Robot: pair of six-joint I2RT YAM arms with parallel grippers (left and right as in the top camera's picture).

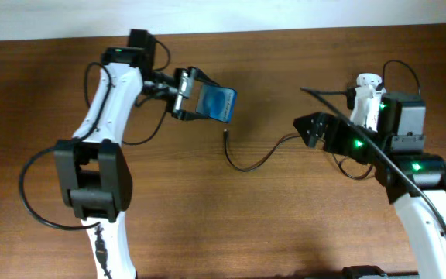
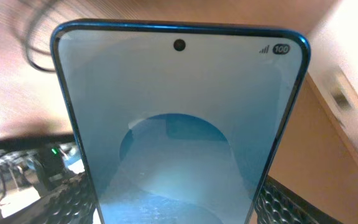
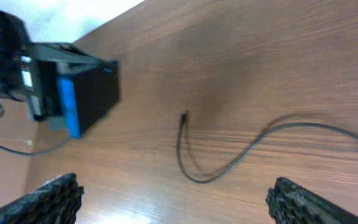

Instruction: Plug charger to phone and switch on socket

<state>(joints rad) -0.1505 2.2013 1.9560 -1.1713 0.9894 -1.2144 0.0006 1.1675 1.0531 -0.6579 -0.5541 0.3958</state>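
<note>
Wooden table (image 1: 285,225) bears one charger (image 1: 246,168); left claw (image 1: 201,98) grips one phone (image 1: 221,102), right claw (image 3: 176,202) gapes wide.

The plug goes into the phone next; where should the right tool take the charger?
Grip the charger just behind its connector tip, from straight above, closing across it. That end lies flat on the table, pointing toward the phone in the left tool.

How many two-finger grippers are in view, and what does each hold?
2. The left gripper, left of centre overhead, holds the slim blue-screened smartphone; the right gripper hovers open and empty near the thin black charger cable.
</note>
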